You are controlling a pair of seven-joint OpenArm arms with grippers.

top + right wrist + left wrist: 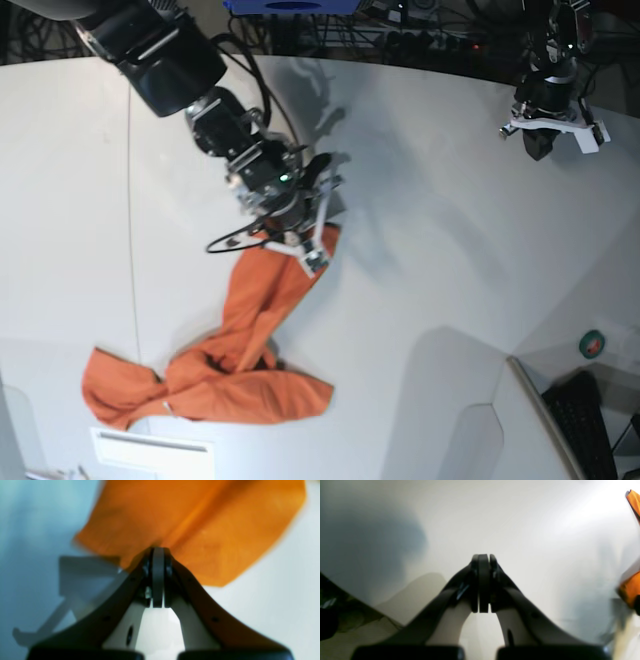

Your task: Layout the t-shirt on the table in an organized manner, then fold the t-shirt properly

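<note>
The orange t-shirt (235, 350) lies crumpled on the white table (420, 260), one end lifted up toward the middle. My right gripper (312, 238) is shut on an edge of the t-shirt (200, 530) and holds it above the table; the cloth fans out beyond the closed fingertips (158, 552). My left gripper (540, 140) is far off at the back right, shut and empty (483, 558) over the bare table (520, 517). Bits of the t-shirt (631, 590) show at the right edge of the left wrist view.
A dark seam line (130, 200) runs down the table's left side. Cables and equipment (420, 20) lie beyond the far edge. A keyboard (590, 420) and a roll of green tape (593, 343) sit off the table's front right. A white label (150, 442) lies by the shirt.
</note>
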